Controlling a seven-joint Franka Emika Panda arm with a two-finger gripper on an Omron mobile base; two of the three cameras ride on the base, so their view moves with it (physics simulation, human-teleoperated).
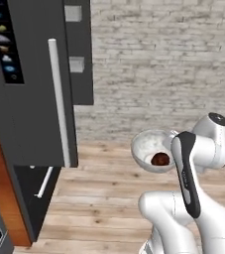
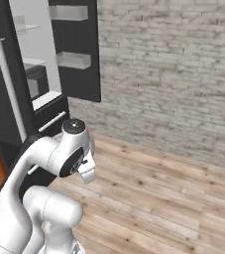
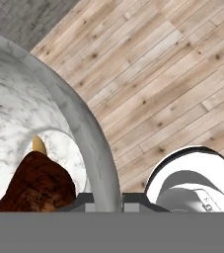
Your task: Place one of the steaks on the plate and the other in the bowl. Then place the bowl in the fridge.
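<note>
Carrying the bowl (image 1: 151, 149) above the wooden floor (image 1: 99, 208), the arm holds it to the right of the fridge (image 1: 29, 99) and well apart from it. The bowl is tilted, its mouth turned toward the left base camera, and the dark brown steak (image 1: 160, 159) lies low inside against the wall. In the hand view the bowl's marbled rim (image 3: 91, 143) runs down between the finger tips at the bottom edge, with the steak (image 3: 37, 185) inside, so the gripper appears clamped on the rim, though the tips are mostly cut off by the frame.

No readable writing shows anywhere; the fridge door (image 1: 34, 84) carries only a dark strip of small icons (image 1: 4, 42), too small to make out, beside a long silver bar handle (image 1: 59, 99).

From the right base view the fridge stands open: the far door (image 2: 74, 49) is swung out with clear bins on its inner face, and pale shelves (image 2: 34, 64) show in the gap. Between the bowl and the fridge lies bare floor, and a brick wall (image 1: 163, 64) closes the room behind.
</note>
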